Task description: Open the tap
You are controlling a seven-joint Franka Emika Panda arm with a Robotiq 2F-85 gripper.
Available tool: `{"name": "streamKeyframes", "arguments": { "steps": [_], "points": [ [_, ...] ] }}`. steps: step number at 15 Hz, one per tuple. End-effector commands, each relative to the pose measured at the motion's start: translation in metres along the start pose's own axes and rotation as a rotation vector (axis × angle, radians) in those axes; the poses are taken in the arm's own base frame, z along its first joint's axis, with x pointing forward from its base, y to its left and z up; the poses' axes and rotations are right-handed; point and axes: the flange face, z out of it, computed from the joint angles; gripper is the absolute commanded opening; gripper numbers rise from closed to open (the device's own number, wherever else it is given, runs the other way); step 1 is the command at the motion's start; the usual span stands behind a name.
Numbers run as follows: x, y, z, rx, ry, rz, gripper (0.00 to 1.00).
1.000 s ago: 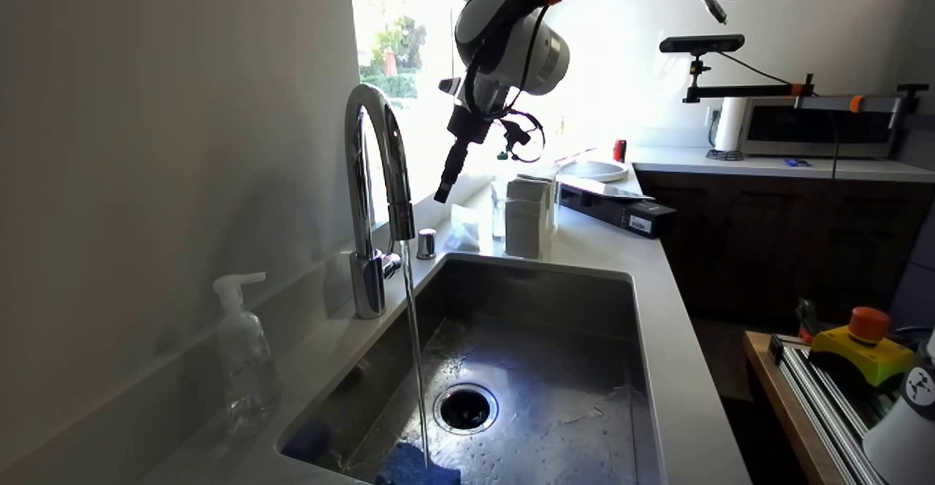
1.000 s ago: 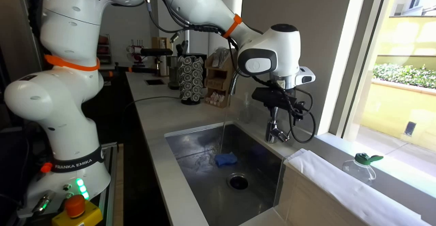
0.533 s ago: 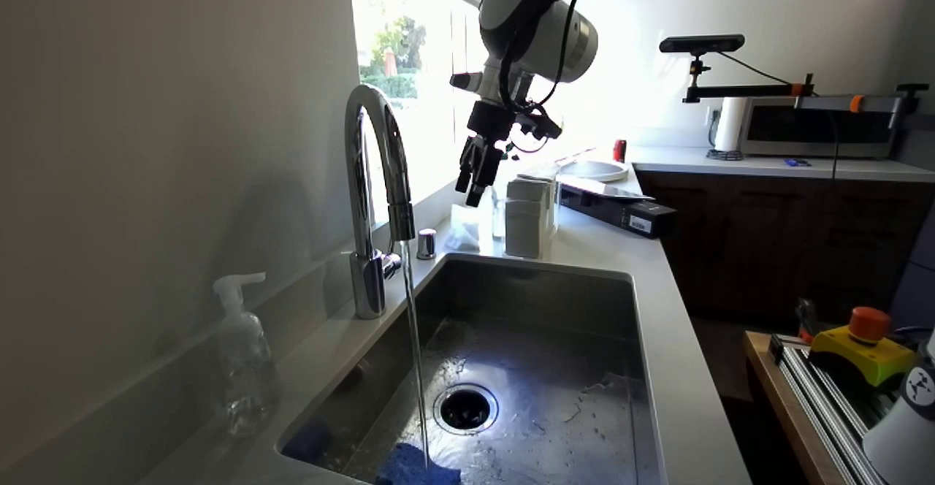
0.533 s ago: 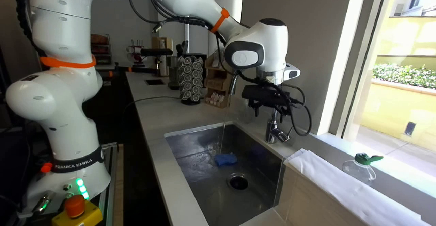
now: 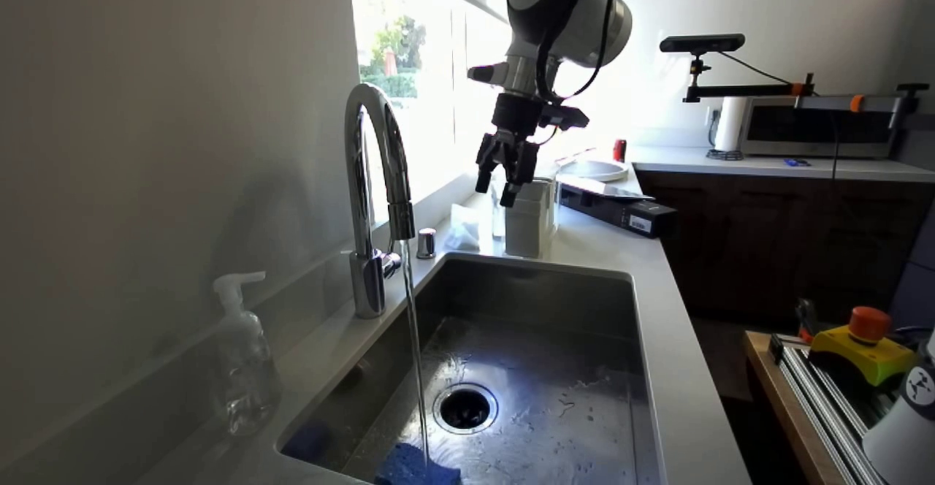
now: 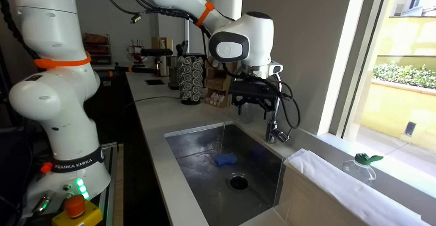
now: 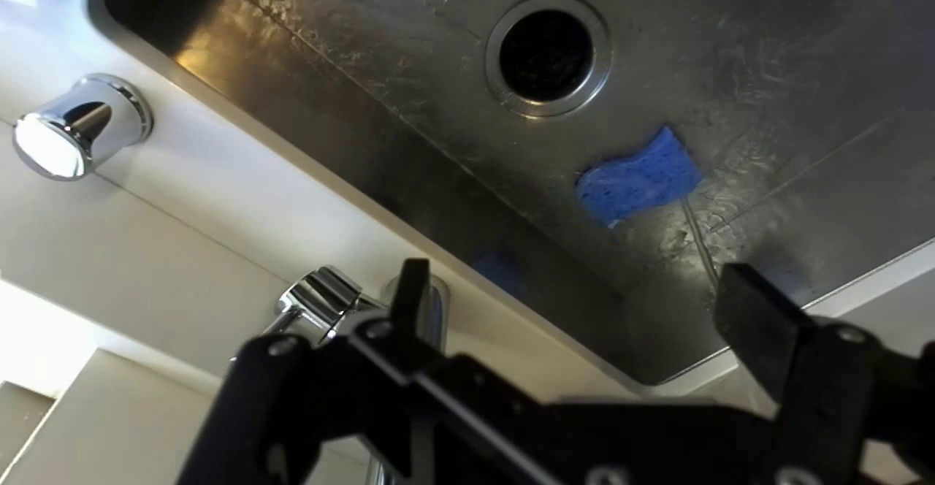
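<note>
The chrome tap stands beside the sink, its gooseneck arching over the basin. Water runs from its spout. Its small side lever is at the base; the base also shows in the other views. My gripper is in the air above the sink area, apart from the tap. Its fingers stand wide apart with nothing between them, as the wrist view shows. The arm and gripper hide much of the gooseneck in an exterior view.
The steel sink holds a blue sponge near the drain. A soap dispenser stands near the tap. A chrome cap and a box holder stand by the sink's edge. A bottle stands by the window.
My arm has drawn back from the tap, rightward in one exterior picture and leftward in the other, and turned slightly. The fingers have stayed apart. Water keeps running.
</note>
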Motion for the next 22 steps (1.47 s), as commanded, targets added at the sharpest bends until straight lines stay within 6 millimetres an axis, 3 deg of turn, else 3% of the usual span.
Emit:
{"name": "streamKeyframes", "arguments": {
  "steps": [1, 22],
  "points": [
    [-0.0109, -0.0193, -0.0102, 0.026, -0.038, -0.055, 1.0],
    [-0.0183, -0.0286, -0.0171, 0.023, -0.077, -0.088, 1.0]
  ]
}}
